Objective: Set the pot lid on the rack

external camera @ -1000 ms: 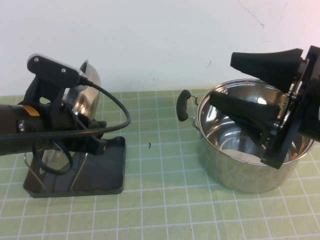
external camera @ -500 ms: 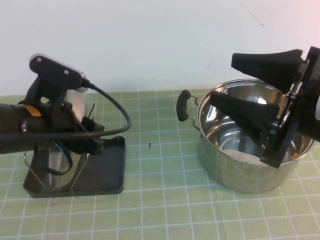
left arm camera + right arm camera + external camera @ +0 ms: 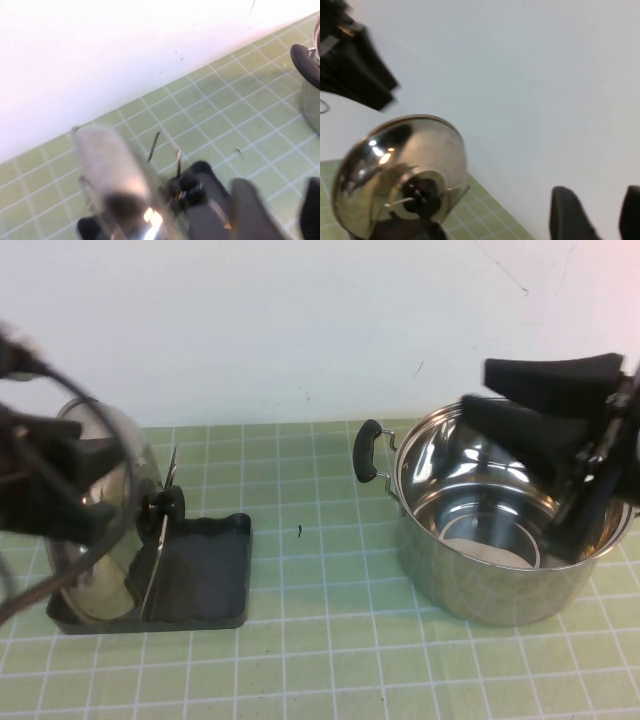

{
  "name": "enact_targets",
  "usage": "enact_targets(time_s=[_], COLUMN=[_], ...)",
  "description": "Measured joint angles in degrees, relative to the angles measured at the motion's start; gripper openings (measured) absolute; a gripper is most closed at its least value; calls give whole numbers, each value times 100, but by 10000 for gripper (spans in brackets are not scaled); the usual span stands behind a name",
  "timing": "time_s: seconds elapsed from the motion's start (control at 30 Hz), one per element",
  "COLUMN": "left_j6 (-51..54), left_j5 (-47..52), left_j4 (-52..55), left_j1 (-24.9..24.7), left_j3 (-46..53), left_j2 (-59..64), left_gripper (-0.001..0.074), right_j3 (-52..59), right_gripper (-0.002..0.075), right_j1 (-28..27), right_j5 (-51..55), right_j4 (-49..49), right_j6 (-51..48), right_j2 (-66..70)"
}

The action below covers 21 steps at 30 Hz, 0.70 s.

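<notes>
— What's changing at the rack (image 3: 200, 580)?
— I'm pulling the left gripper (image 3: 60, 490) off to the side; a second ago it was over the rack, now the lid (image 3: 100, 530) is standing on edge among the prongs, looking freed. Its jaws are partly open.
— The right gripper (image 3: 560, 415)?
— It's hovering above the pot (image 3: 500, 530), jaws narrower than before but still apart, gripping nothing
</notes>
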Motion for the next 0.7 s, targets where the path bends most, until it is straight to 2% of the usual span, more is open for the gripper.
enact_targets(time_s=[0.1,0.2,0.33,0.5,0.7], left_j6=[-151,-505,-1115,-1751,-2437], left_j5=[472,912,1050,1252,1697], left_j4=[224,681,1219,1552,1720], left_j1=[106,213,284,294,294], left_j3=[-12,-12,325,1218,2233], left_j2=[-509,-1075,-1822,-2974,-4270], left_gripper=[90,27,6,1,0], right_j3=[0,26,368,1034,1678], right_gripper=[145,66,14,3,-1], right_j1=[0,0,0,0,0], right_j5=[684,1372,1853,2034,2140], right_j4=[-131,-344,-433,-458,-652], right_j6=[329,740,957,1064,1744], right_j2=[-373,-922,-1841,-3071,-4265])
